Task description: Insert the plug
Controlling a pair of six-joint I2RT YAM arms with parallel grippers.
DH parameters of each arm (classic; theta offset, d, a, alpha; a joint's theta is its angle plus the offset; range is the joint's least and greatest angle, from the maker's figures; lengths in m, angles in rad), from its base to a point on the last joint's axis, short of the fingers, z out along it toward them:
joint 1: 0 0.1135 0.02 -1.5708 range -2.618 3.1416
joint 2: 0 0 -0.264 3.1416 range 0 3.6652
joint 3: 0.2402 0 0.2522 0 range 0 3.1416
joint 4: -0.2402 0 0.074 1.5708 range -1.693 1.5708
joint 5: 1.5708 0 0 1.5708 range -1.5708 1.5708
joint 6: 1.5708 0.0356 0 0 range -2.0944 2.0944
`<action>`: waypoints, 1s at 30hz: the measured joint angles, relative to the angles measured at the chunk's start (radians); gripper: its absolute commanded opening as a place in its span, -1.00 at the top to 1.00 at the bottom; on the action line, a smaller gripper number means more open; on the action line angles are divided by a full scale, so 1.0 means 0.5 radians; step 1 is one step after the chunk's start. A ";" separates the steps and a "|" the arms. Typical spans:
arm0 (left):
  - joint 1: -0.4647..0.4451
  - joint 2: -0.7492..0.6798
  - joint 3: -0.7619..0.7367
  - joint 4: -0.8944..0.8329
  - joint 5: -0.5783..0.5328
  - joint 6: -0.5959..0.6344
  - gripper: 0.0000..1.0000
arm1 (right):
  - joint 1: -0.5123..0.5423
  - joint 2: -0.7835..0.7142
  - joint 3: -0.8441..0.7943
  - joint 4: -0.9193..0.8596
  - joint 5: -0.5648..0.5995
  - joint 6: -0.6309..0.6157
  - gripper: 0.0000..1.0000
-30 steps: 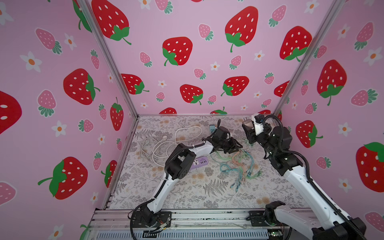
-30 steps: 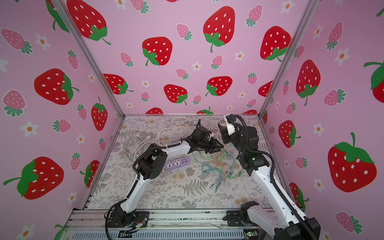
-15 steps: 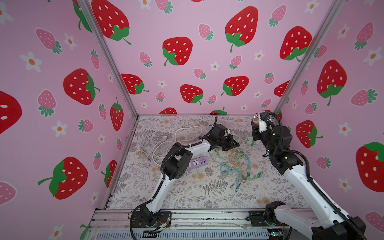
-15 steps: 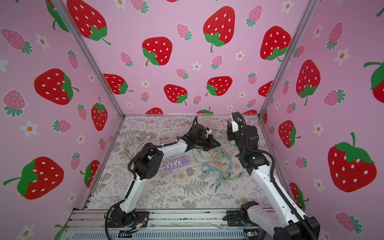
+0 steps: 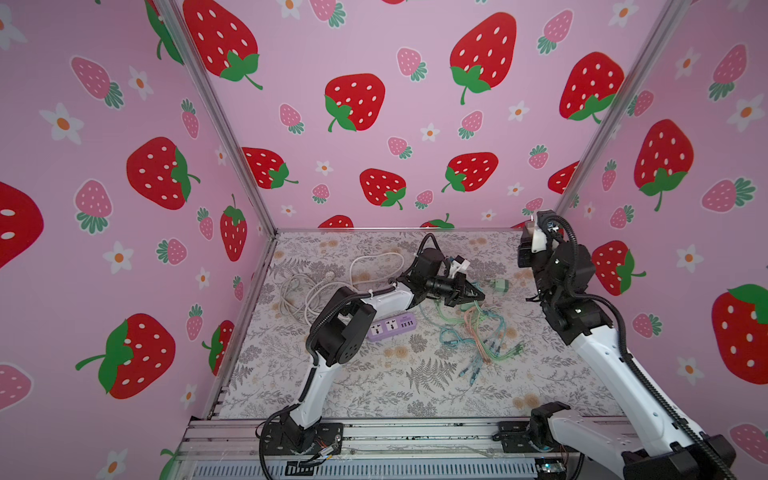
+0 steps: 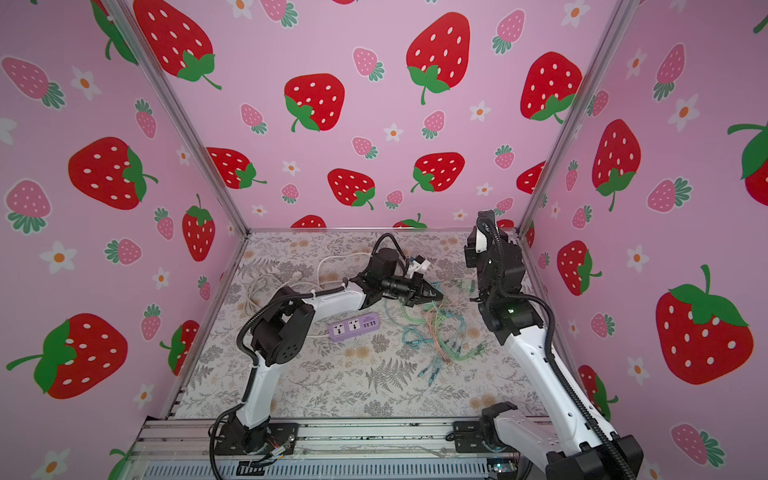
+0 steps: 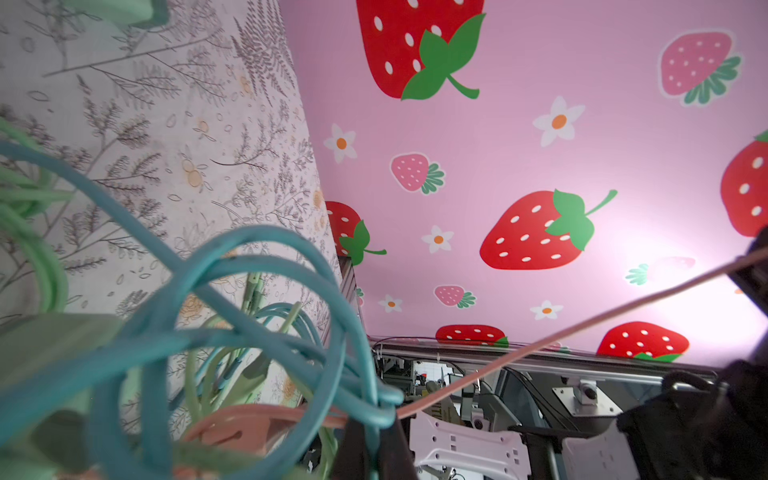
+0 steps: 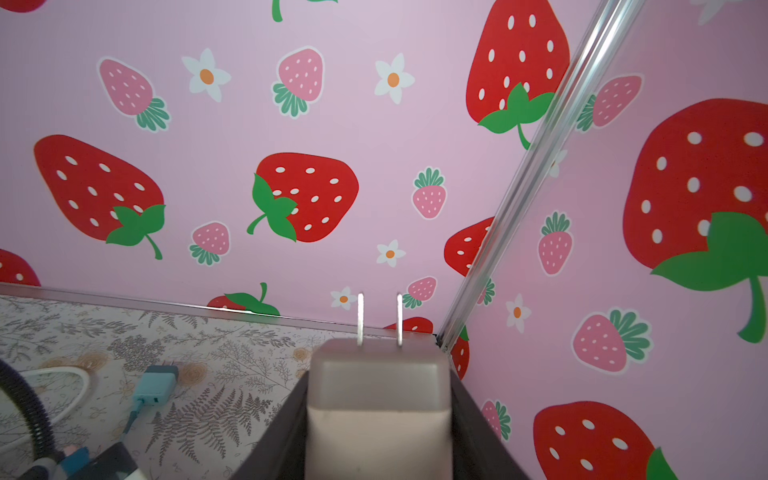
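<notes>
Back right corner of the desk (image 5: 374,390): the right end effector (image 8: 379,374) is held high there, clamped on the plug (image 8: 378,415). Only the right wrist view shows us the grip plainly. Dark jaws sit on both flanks of the pale block, and its two prongs (image 8: 360,320) point toward the back wall. In both top views we see that arm reared up, well apart from the purple power strip (image 5: 392,327). It lies flat near mid-desk, just beside the left arm's elbow, and appears only in the top views.

Lower down, the left end effector (image 5: 478,296) has its jaws together at the head of the cable tangle (image 5: 478,332), near a green adapter (image 5: 500,285). The left wrist view adds what the top views blur: teal loops (image 7: 257,266) close to the lens and a salmon strand (image 7: 582,328) stretched straight. Whether a strand is pinched, we cannot tell. A white cord (image 5: 316,291) lies coiled near the left wall.
</notes>
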 measured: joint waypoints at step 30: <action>0.229 -0.066 0.048 -0.443 0.154 0.523 1.00 | -0.007 -0.221 0.765 -0.239 -0.056 -0.070 0.41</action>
